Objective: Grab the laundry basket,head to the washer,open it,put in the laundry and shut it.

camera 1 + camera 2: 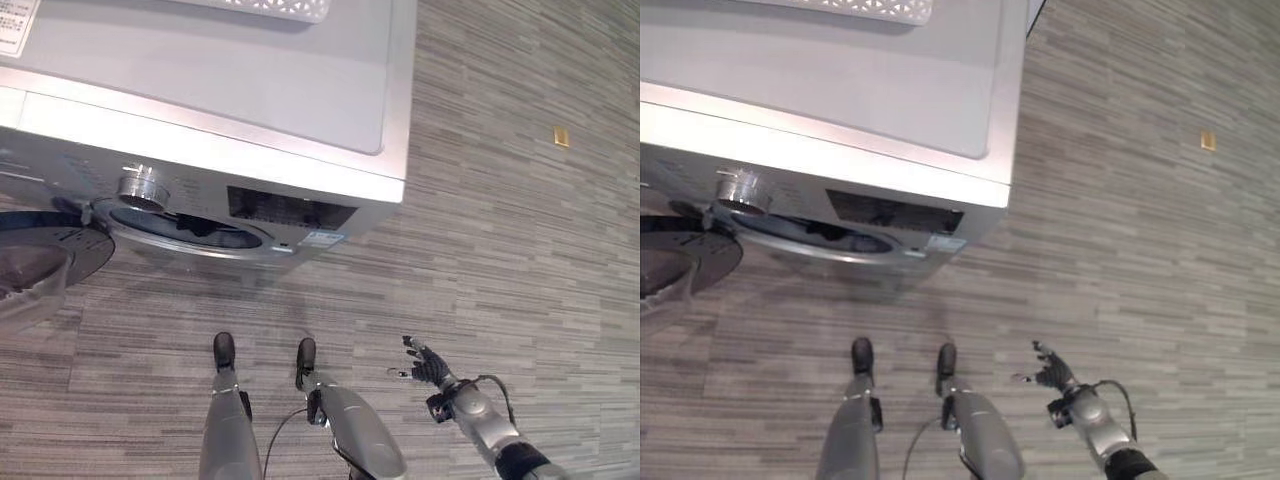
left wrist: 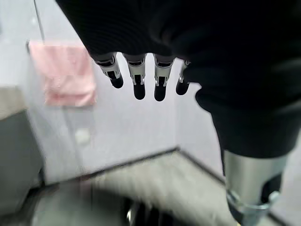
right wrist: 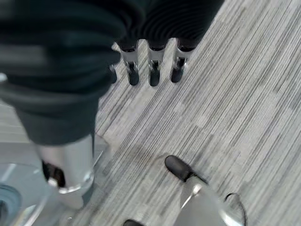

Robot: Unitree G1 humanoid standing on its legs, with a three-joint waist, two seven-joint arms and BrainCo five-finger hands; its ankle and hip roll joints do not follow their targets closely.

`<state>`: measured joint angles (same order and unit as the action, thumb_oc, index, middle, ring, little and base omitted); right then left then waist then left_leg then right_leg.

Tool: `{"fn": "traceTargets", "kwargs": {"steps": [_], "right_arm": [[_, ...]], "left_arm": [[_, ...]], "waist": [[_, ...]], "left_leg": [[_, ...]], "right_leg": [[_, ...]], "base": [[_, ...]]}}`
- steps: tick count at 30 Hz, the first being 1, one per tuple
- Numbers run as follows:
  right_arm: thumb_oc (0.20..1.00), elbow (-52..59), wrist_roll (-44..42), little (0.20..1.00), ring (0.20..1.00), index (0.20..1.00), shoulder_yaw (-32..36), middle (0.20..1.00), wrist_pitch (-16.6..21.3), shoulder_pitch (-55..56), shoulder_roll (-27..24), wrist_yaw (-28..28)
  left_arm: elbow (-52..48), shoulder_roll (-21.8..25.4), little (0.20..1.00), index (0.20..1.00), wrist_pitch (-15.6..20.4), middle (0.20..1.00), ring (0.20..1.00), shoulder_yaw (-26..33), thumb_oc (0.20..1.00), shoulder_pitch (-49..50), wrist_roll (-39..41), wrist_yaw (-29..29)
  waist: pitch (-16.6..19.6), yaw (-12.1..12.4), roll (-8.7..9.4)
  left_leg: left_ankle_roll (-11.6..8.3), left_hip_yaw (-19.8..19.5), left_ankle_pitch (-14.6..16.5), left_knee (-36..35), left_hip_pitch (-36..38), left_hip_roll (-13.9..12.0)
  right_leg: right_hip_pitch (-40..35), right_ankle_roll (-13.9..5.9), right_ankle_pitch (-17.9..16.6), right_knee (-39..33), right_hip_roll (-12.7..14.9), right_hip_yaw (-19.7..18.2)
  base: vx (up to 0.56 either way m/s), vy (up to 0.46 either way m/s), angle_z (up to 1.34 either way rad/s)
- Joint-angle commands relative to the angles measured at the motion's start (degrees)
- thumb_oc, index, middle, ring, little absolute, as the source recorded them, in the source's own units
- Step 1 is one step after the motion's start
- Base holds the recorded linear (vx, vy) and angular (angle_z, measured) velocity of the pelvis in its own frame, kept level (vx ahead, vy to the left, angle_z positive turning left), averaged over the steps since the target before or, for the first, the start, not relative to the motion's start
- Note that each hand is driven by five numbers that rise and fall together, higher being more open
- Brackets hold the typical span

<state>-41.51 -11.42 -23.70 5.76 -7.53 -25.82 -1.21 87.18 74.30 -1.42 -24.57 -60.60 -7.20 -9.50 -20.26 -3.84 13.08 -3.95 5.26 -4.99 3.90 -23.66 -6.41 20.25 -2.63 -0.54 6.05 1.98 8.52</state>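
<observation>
Head views down — washer (image 1: 230, 130), floor (image 1: 520, 230)

Grey striped plank floor (image 1: 520, 220) (small yellow marker (image 1: 561, 136))

No legible text, numbers or brand marks were recorded. Washer (image 1: 250, 90): white label (image 1: 15, 25) at the top's far left corner, print too small to read; small blue-white sticker (image 1: 323, 239) under the dark display panel (image 1: 290, 210), print unreadable. Display showed no readable figures.
</observation>
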Motion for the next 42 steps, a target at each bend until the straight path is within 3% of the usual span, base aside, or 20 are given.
{"fn": "traceTargets", "kwargs": {"steps": [1,4,9,13,14,19,20,22,25,26,29,32,36,38,41,42], "right_arm": [[1.000,-2.12,0.61,1.000,1.000,1.000,0.29,1.000,-0.66,1.94,-2.39,1.20],[1.000,-1.90,-0.02,1.000,1.000,1.000,0.61,1.000,-0.94,1.39,-2.73,1.89],[1.000,-0.97,-0.32,1.000,1.000,1.000,1.00,1.000,-0.47,1.02,-3.49,2.32],[1.000,-0.97,-0.31,1.000,1.000,1.000,1.01,1.000,-0.46,1.03,-3.48,2.32],[1.000,-1.61,-1.31,1.000,1.000,1.000,2.17,1.000,-1.84,1.60,-3.61,1.15],[1.000,-0.79,-3.04,1.000,1.000,1.000,4.42,1.000,-1.77,2.63,-4.11,0.51],[1.000,-0.20,-2.83,1.000,1.000,1.000,5.61,1.000,-1.97,3.32,-4.71,0.01],[1.000,2.87,-1.39,1.000,1.000,1.000,8.27,1.000,-2.43,4.33,-6.57,-0.80],[1.000,4.12,-0.84,1.000,1.000,1.000,9.28,1.000,-2.51,4.71,-7.42,-0.88],[1.000,5.61,0.32,1.000,1.000,1.000,11.49,1.000,-2.52,5.13,-8.98,-0.92],[1.000,7.08,2.70,1.000,1.000,1.000,14.31,1.000,-3.04,6.34,-10.65,-1.15],[1.000,6.07,3.93,1.000,1.000,1.000,15.91,1.000,-3.01,6.39,-10.94,-0.93],[1.000,5.30,4.84,1.000,1.000,1.000,16.41,1.000,-2.74,6.48,-11.21,-1.12],[1.000,4.67,5.23,1.000,1.000,1.000,15.64,1.000,-2.46,5.67,-11.36,-1.18],[1.000,4.68,4.96,1.000,1.000,1.000,15.01,1.000,-1.93,4.97,-11.24,-0.98],[1.000,4.78,4.73,1.000,1.000,1.000,14.87,1.000,-1.73,4.74,-10.98,-0.79]], "left_arm": [[2.83,0.32,1.000,1.000,-0.03,1.000,1.000,-0.36,1.000,1.20,-0.47,3.26],[2.08,-3.02,1.000,1.000,-1.10,1.000,1.000,2.02,1.000,4.05,1.02,7.08],[1.08,-2.47,1.000,1.000,-0.63,1.000,1.000,-3.77,1.000,0.53,-2.22,10.59],[1.10,-2.47,1.000,1.000,-0.63,1.000,1.000,-3.83,1.000,0.48,-2.22,10.61],[-6.84,-7.80,1.000,1.000,-0.94,1.000,1.000,-4.36,1.000,9.17,0.61,24.17],[-12.30,-13.28,1.000,1.000,-1.70,1.000,1.000,2.21,1.000,17.16,10.37,24.85],[-13.71,-17.45,1.000,1.000,-1.50,1.000,1.000,6.58,1.000,24.33,14.92,26.42],[-11.81,-24.94,1.000,1.000,-0.65,1.000,1.000,11.83,1.000,34.02,16.02,27.68],[-10.74,-27.64,1.000,1.000,-0.59,1.000,1.000,13.40,1.000,37.58,14.99,27.73],[-8.78,-32.14,1.000,1.000,-0.25,1.000,1.000,15.13,1.000,42.53,12.70,27.73],[-7.97,-36.07,1.000,1.000,0.30,1.000,1.000,16.94,1.000,48.04,9.92,27.44],[-8.27,-37.97,1.000,1.000,0.72,1.000,1.000,18.26,1.000,50.07,9.55,26.21],[-9.49,-38.13,1.000,1.000,2.27,1.000,1.000,18.66,1.000,49.52,8.92,21.90],[-11.69,-38.39,1.000,1.000,3.98,1.000,1.000,16.21,1.000,46.96,6.57,17.59],[-15.27,-40.42,1.000,1.000,5.13,1.000,1.000,13.82,1.000,44.36,7.84,15.54],[-16.39,-41.22,1.000,1.000,5.63,1.000,1.000,12.78,1.000,43.08,8.24,14.68]], "waist": [[2.65,-1.20,0.89],[2.47,-1.27,0.98],[1.86,-1.58,1.62],[1.89,-1.59,1.61],[1.27,-1.13,0.86],[0.68,-0.92,-0.95],[0.52,-1.13,-1.88],[0.43,-1.29,-2.61],[0.64,-1.48,-2.90],[0.89,-1.64,-3.26],[1.36,-1.57,-4.15],[1.98,-1.34,-5.11],[3.05,-1.39,-5.70],[3.86,-1.91,-5.49],[4.42,-2.39,-5.45],[4.45,-2.84,-5.15]], "left_leg": [[2.89,-0.03,10.11,5.32,-0.93,0.89],[3.05,-0.68,10.19,5.71,-1.57,1.13],[2.98,-1.69,9.91,6.09,-3.25,1.02],[2.98,-1.71,9.91,6.12,-3.30,1.02],[3.16,-2.30,9.88,6.50,-4.63,1.37],[3.17,-2.65,9.72,6.55,-4.45,1.80],[3.20,-2.56,9.76,6.44,-4.03,1.99],[3.35,-1.92,10.10,6.66,-3.24,2.11],[3.43,-1.58,10.28,6.77,-3.00,2.16],[3.51,-1.08,10.59,6.97,-2.53,2.23],[3.70,-0.55,10.93,6.96,-1.49,2.35],[3.66,-0.16,10.99,6.66,-0.16,2.37],[3.28,0.62,10.70,5.57,2.06,1.88],[2.96,1.89,10.40,4.61,3.70,1.31],[2.77,2.91,10.19,3.89,5.04,0.93],[2.94,3.86,8.33,3.60,4.83,0.92]], "right_leg": [[-2.32,-7.91,-2.20,-3.27,4.50,-1.00],[-1.97,-7.58,-1.79,-2.57,4.45,-0.49],[-1.07,-7.42,-1.91,-2.55,4.21,0.37],[-1.04,-7.41,-1.91,-2.55,4.21,0.39],[-0.16,-7.00,-1.63,-1.99,4.19,0.61],[0.15,-6.38,-0.75,-0.96,4.29,0.76],[0.22,-6.19,-0.49,-0.55,4.42,0.52],[0.46,-5.82,0.00,0.44,4.48,-0.23],[0.56,-5.70,0.11,0.67,4.40,-0.61],[0.66,-5.49,0.28,0.99,4.27,-1.19],[0.45,-5.25,0.71,1.45,4.16,-1.64],[0.03,-5.01,1.20,1.83,4.05,-1.94],[-0.91,-4.72,1.59,1.72,3.95,-2.54],[-1.51,-4.73,1.46,1.23,3.78,-3.19],[-2.09,-4.68,1.34,0.70,3.44,-3.93],[-1.57,-4.28,0.09,0.42,3.48,-4.05]], "base": [[0.01,0.028,0.10],[0.00,0.002,0.02],[0.00,-0.031,0.16],[0.00,-0.002,0.08],[0.00,-0.011,0.05],[0.01,0.014,0.06],[0.01,0.085,-0.02],[0.02,0.102,-0.10],[0.02,0.077,-0.16],[0.01,0.064,-0.26],[0.03,0.082,-0.24],[0.04,0.029,-0.20],[0.04,-0.010,-0.11],[0.04,-0.032,-0.10],[0.00,-0.036,-0.31],[0.03,-0.026,-0.24]]}}
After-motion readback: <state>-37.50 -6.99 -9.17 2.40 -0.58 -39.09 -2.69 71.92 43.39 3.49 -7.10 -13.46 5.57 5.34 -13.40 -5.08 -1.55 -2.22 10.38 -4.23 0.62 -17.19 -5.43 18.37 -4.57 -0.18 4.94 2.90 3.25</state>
